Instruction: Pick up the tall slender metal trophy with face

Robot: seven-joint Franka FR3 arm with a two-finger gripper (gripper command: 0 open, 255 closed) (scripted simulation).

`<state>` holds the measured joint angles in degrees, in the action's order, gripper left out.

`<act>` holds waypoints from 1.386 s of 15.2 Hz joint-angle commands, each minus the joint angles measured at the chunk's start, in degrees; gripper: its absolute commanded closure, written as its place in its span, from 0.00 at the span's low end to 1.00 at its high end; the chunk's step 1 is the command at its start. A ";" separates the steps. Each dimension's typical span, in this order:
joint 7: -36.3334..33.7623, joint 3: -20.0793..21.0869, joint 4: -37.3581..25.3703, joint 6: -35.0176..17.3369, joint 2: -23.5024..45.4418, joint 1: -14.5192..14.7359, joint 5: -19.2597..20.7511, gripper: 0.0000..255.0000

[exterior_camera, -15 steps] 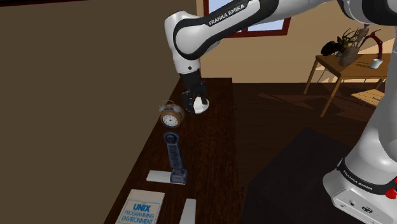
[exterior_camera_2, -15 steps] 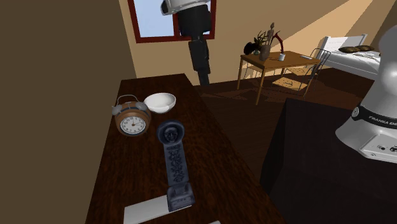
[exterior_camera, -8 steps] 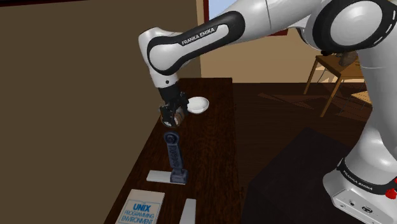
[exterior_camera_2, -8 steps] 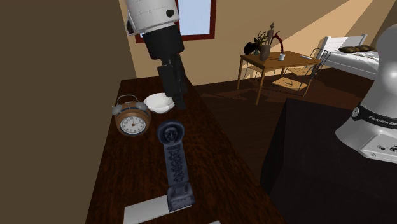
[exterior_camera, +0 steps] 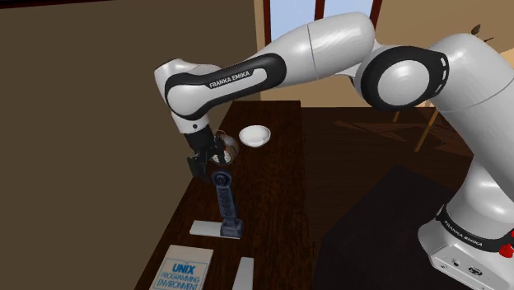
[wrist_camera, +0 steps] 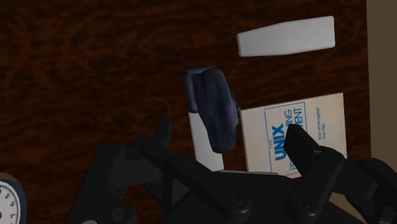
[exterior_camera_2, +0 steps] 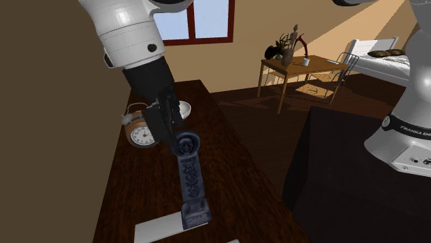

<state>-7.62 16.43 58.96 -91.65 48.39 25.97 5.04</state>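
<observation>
The trophy (exterior_camera: 225, 203), dark blue-grey and slender, stands upright on the dark wooden surface (exterior_camera: 276, 189). In the shoulder view its round head sits just beside the gripper (exterior_camera: 198, 167), at the gripper's four o'clock. The fingers (wrist_camera: 304, 147) stand apart and clasp nothing, and in the wrist view the trophy's top lies between them, untouched. A good grasp likely means centring on the shaft, dropping below the head and closing gently so the narrow base doesn't tip. The arm stretches far out, with the wrist bent downward.

On the table (exterior_camera: 273, 189), the trophy (exterior_camera: 226, 202) stands upright. In the shoulder view, clock (exterior_camera_2: 140, 132) and bowl (exterior_camera: 254, 135) sit behind it and the book (exterior_camera: 184, 269) before it.
</observation>
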 commanded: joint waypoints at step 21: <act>0.09 -0.03 -0.46 -0.04 0.48 0.09 0.08 1.00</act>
<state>-7.46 16.35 59.01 -92.35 49.04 25.98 5.16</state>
